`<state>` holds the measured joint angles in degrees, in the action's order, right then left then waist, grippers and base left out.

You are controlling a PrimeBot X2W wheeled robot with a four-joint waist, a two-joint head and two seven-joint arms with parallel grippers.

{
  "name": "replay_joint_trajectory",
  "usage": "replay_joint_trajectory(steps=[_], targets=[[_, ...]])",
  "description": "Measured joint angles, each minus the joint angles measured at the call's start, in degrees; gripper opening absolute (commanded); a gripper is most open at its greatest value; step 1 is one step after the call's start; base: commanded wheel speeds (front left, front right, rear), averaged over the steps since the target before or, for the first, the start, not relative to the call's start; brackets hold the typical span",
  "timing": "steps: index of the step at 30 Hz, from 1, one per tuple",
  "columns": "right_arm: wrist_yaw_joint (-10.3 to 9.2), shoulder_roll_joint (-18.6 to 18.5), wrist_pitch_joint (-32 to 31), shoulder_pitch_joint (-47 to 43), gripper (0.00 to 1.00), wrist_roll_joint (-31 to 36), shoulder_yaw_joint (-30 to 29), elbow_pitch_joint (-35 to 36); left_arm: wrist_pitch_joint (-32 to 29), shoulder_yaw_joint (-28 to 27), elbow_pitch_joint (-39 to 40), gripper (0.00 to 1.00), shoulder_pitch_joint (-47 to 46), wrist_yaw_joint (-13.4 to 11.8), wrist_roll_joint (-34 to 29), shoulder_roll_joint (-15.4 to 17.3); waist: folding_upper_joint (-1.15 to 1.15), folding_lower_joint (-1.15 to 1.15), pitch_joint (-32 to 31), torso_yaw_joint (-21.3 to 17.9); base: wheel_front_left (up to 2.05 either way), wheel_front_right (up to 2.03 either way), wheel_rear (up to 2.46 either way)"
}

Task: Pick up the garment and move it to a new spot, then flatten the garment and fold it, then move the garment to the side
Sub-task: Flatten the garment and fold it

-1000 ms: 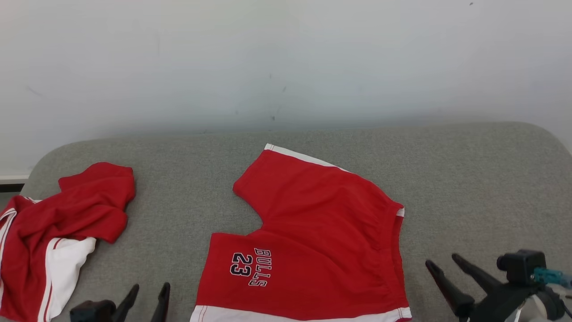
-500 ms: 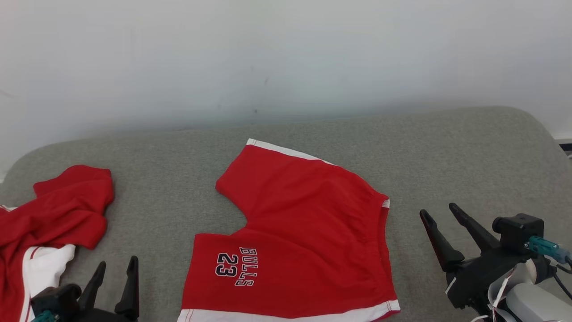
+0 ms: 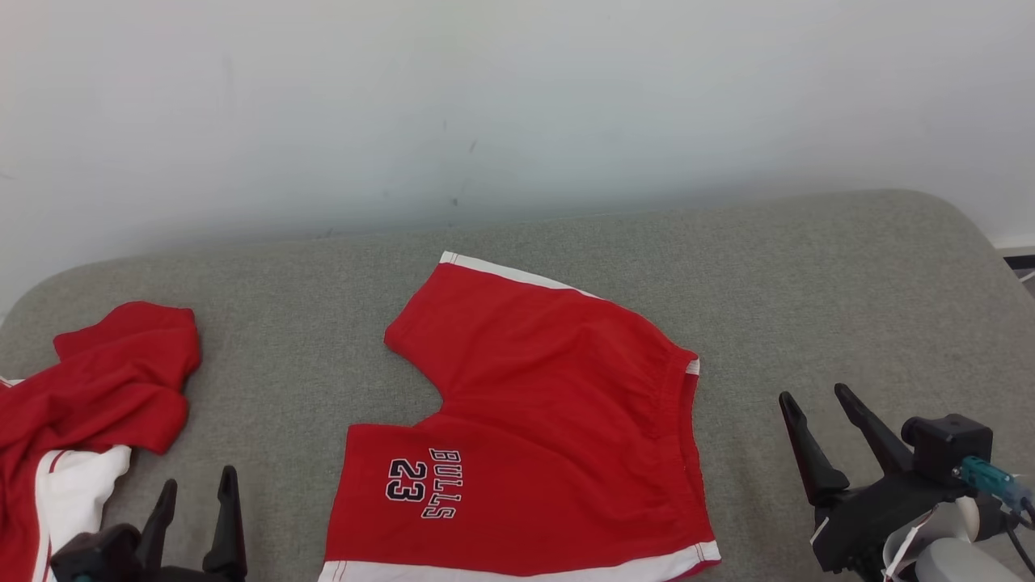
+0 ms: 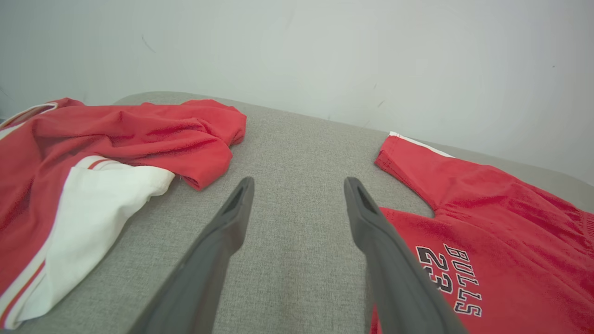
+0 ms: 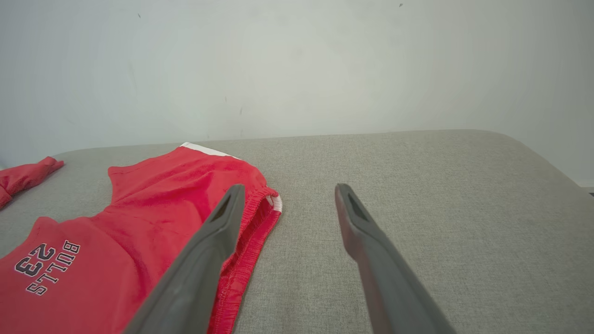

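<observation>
The garment, red shorts (image 3: 550, 420) with white trim and "BULLS 23" on one leg, lies spread flat in the middle of the grey cushion, waistband to the right. My left gripper (image 3: 198, 478) stands open just left of the printed leg, over bare fabric between the shorts (image 4: 501, 222) and a crumpled jersey; its fingers (image 4: 299, 182) hold nothing. My right gripper (image 3: 813, 394) is open to the right of the waistband, apart from it. In the right wrist view that gripper (image 5: 289, 186) has one finger in front of the waistband of the shorts (image 5: 153, 208).
A crumpled red and white jersey (image 3: 105, 380) lies at the cushion's left end, also seen as the jersey (image 4: 116, 139) in the left wrist view. The grey cushion (image 3: 849, 283) backs onto a pale wall, with its rounded right end near my right arm.
The head camera has shifted, sliding the whole scene left. Both grippers reach farther up the view than a second ago, staying open. The shorts and jersey lie as before.
</observation>
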<state>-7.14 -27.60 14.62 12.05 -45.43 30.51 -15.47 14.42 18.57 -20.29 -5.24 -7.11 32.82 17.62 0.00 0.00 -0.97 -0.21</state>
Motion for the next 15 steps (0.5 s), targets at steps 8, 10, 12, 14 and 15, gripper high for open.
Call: replay_joint_trajectory(steps=[8,10,12,14,15], targets=[[0.0,1.7,0.0,-1.0,1.0,3.7,-2.1,-0.5,0.0,-0.7,-0.4,1.0,0.6,0.0,-3.8,-1.0,0.0,0.0,-0.3,-0.2,0.0,0.0,0.0],[0.0,2.0,0.0,-1.1,1.0,4.5,-2.4,-0.4,0.0,-1.3,-0.3,1.0,0.6,0.0,-4.7,-1.4,0.0,0.0,-0.4,-0.2,0.0,0.0,0.0],[0.0,2.2,0.0,-1.3,1.0,4.9,-2.7,-0.4,0.0,-1.8,-0.2,1.0,0.6,0.0,-5.5,-1.7,0.0,0.0,-0.4,-0.3,0.0,0.0,0.0],[0.0,2.4,0.0,-1.7,1.0,5.5,-3.0,-0.4,0.0,-2.3,0.2,1.0,0.6,0.0,-5.8,-2.1,0.0,0.0,-0.5,-0.4,0.0,0.0,0.0],[0.0,2.5,0.0,-2.0,1.0,5.9,-3.2,-0.3,0.0,-2.4,0.4,1.0,0.6,0.0,-5.9,-2.3,0.0,0.0,-0.5,-0.5,0.0,0.0,0.0]])
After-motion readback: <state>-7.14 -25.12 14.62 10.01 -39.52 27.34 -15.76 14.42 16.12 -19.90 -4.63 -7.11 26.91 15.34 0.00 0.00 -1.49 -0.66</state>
